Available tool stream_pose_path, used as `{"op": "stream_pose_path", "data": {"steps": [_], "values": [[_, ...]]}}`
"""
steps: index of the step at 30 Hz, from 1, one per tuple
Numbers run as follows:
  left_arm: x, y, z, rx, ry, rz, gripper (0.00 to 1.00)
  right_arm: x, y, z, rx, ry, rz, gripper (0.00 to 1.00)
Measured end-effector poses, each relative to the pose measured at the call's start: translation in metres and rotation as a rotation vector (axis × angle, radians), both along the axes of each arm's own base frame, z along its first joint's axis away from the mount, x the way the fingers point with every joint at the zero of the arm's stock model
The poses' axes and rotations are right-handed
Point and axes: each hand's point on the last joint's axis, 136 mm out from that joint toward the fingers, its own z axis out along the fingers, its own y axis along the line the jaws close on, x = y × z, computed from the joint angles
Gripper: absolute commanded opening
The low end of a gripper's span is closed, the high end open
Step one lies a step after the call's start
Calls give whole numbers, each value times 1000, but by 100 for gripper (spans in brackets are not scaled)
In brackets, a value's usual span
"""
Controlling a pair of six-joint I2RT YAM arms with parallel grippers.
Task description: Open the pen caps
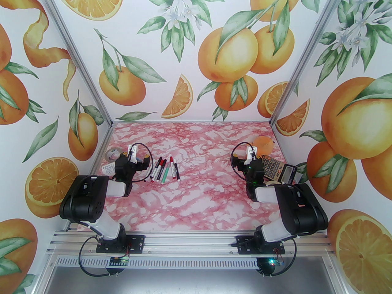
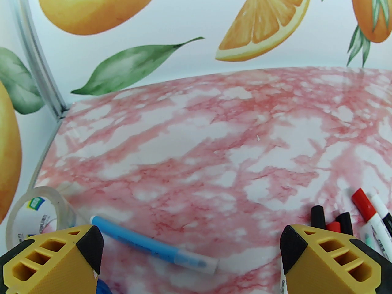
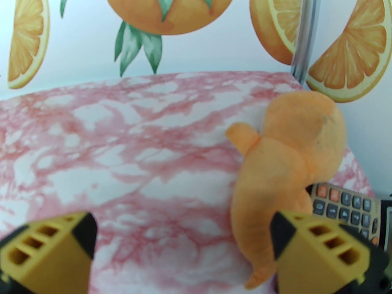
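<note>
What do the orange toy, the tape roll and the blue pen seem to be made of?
The orange toy looks like soft plush fabric: its surface is fuzzy and matte. The tape roll seems to be clear, glossy plastic film, since one can see through its wall. The blue pen appears to be smooth plastic with a slight sheen; its pale end looks translucent.

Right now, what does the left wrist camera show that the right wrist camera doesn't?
Left wrist view: a blue pen on the table ahead of the open left gripper, a clear tape roll at the left, and a bunch of pens with red and black caps at the right. Right wrist view: an orange plush toy and a calculator by the open right gripper. Both: the pink marble table, the orange-print wall, and yellow, black-tipped fingers spread wide.
</note>
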Motion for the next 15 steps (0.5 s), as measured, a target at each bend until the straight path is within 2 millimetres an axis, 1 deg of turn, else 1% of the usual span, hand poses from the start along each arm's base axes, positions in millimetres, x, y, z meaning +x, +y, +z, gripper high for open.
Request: {"op": "stream_pose_path", "data": {"steps": [7,15], "values": [[-1,1,1,0,-6,3,100,-1,0,2,1,-14,0,100],[-2,1,1,0,-16,3,100,-6,-1,-2,2,-11,0,100]]}}
